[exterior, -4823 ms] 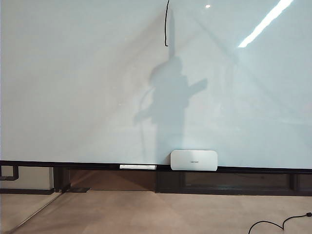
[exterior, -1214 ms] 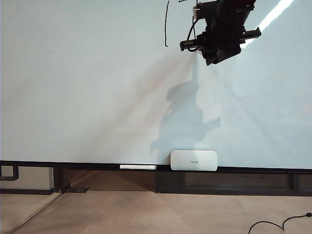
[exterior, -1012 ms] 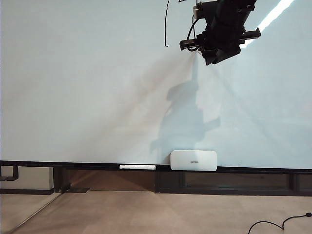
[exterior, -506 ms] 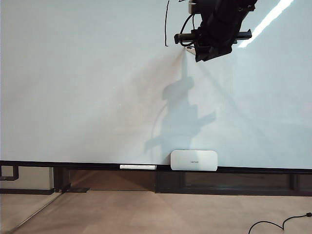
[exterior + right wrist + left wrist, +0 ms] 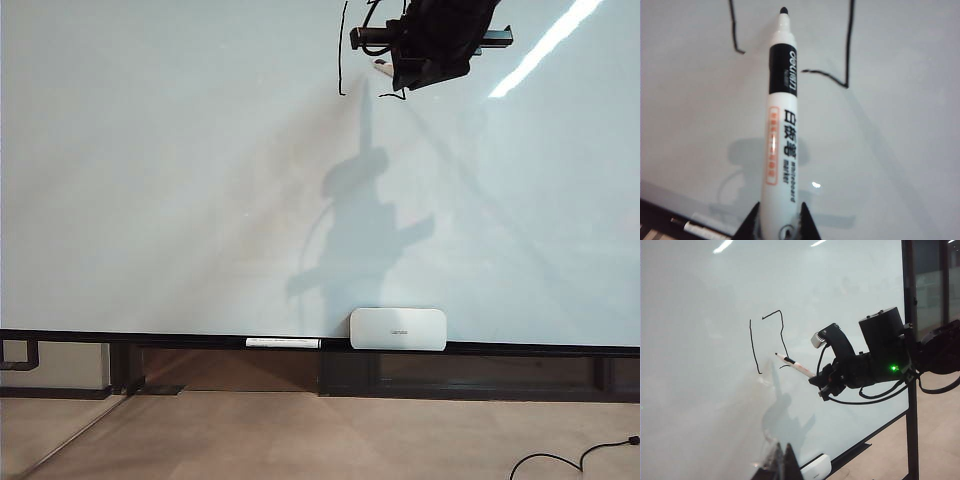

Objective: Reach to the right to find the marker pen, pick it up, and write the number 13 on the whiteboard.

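pen label (image 5: 785, 130) legible only at right wrist.

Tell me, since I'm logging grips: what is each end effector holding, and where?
Right end effector grips the marker pen by its rear end. Left end effector holds nothing visible.

white box (image 5: 397, 328) and stick (image 5: 283, 342) on black rail (image 5: 150, 338)

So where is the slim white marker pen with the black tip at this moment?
The slim white marker pen is clamped in the right gripper, high on the glossy whiteboard in the exterior view, its tip beside the drawn strokes.
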